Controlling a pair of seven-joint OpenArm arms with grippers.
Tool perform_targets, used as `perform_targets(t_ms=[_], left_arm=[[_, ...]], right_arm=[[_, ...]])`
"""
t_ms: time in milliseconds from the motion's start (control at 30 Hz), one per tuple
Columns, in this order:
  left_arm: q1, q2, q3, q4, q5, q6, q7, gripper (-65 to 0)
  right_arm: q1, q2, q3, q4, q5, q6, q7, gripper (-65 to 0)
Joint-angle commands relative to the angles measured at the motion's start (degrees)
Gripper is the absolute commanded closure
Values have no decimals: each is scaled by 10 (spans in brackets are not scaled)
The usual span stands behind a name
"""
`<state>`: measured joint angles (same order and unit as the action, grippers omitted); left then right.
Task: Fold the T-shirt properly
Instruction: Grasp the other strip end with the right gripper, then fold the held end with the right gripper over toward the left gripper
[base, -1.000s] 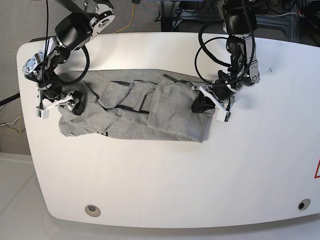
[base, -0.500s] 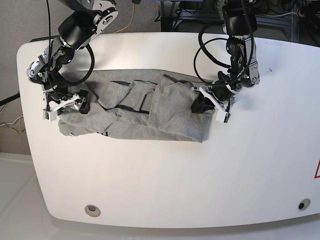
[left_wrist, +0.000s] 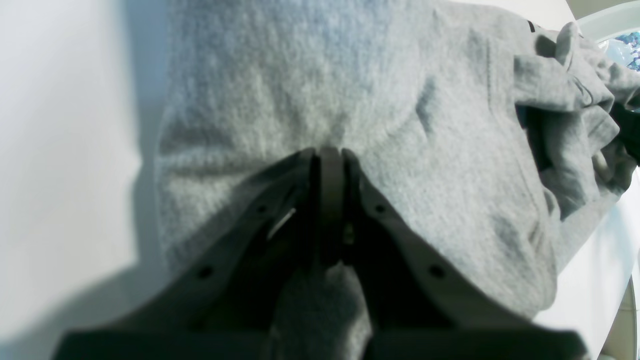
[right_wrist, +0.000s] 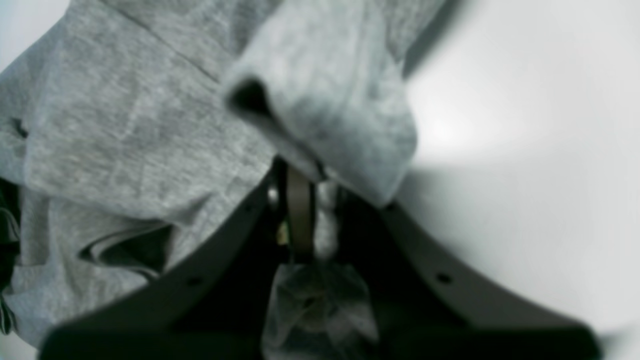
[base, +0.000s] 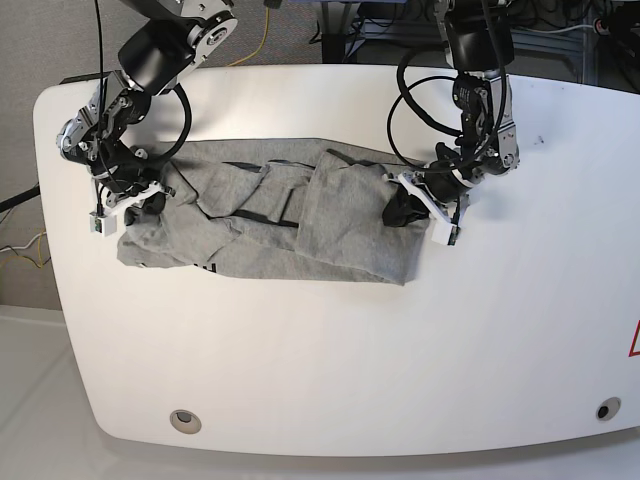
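The left claw (left_wrist: 330, 160) is pinched tight on a fold of the T-shirt (left_wrist: 350, 90), its dark fingers (left_wrist: 305, 170) pressed together with grey cloth bunched above and between them; in the base view this claw (base: 418, 205) sits at the shirt's edge on that view's right. The right claw (right_wrist: 305, 180) is also closed narrow on the T-shirt, a rolled hem of the grey cloth draped over its tips and more fabric caught lower between the fingers (right_wrist: 280, 200); in the base view it (base: 135, 200) grips the shirt's opposite end, on that view's left. The T-shirt (base: 300, 225) lies stretched between the two claws across the upper middle of the white worktop (base: 350, 360), rumpled, with overlapping folds and dark creases near its centre. A bit of black lettering shows at its lower edge. The right wrist view is blurred.
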<state>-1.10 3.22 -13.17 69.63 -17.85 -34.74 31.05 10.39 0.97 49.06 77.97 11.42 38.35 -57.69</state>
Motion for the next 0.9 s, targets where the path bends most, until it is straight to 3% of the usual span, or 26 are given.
perform_targets(t_ms=[0,333,600,867], left_arm=[[6,-3,1,-7,51,22,51,-16],[7,-3,0,-7,51,22,51,-16],[8,-3,0,-7,51,22,51,-16],[8,-3,0,-7,51,22,51,-14]], right_arm=[[2,2,-16,3,-14,-3,-21,0],[-7,-8,-90,90,-11,-4,-27,0],[-1,-28,-136,176,-10,-4,-92,0],[-3,-35,-179,224,-10,-4,-104,0]])
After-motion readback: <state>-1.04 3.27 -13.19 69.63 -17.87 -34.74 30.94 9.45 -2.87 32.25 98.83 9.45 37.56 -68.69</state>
